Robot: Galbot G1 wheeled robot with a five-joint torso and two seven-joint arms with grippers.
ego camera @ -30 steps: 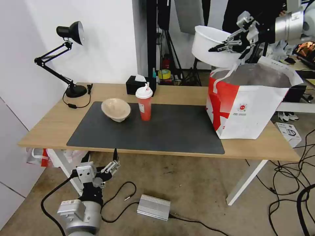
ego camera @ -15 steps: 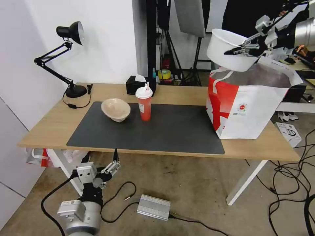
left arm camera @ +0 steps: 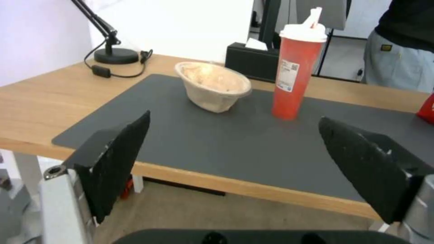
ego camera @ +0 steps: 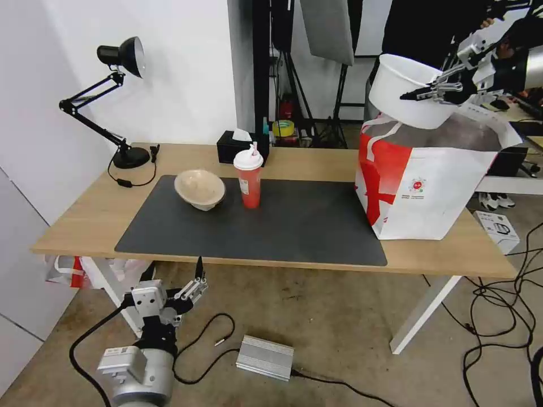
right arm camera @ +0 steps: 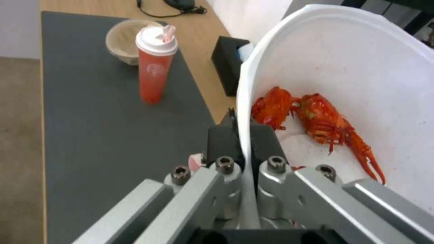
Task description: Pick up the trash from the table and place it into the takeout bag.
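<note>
My right gripper [ego camera: 423, 94] is shut on the rim of the large round white bowl [ego camera: 403, 89] and holds it tilted just above the open mouth of the takeout bag [ego camera: 430, 181]. Red scraps [right arm camera: 316, 115] lie inside the bowl [right arm camera: 361, 67]. The red drink cup [ego camera: 249, 180] and the beige paper-pulp bowl [ego camera: 199, 189] stand on the dark mat [ego camera: 294, 226] of the table [ego camera: 85, 220]. My left gripper [ego camera: 192, 285] is held open in front of the table's front edge, facing the cup [left arm camera: 296, 71] and the beige bowl [left arm camera: 212, 86].
A black desk lamp [ego camera: 113, 96] and a black tissue box [ego camera: 235, 146] stand at the table's back. A red-white plastic bag [ego camera: 68, 270] sits under the left end. A metal box [ego camera: 264, 357] and cables lie on the floor.
My right gripper has carried the white bowl to the right and slightly down, from beside the bag's left edge to above its mouth. The left arm has not moved.
</note>
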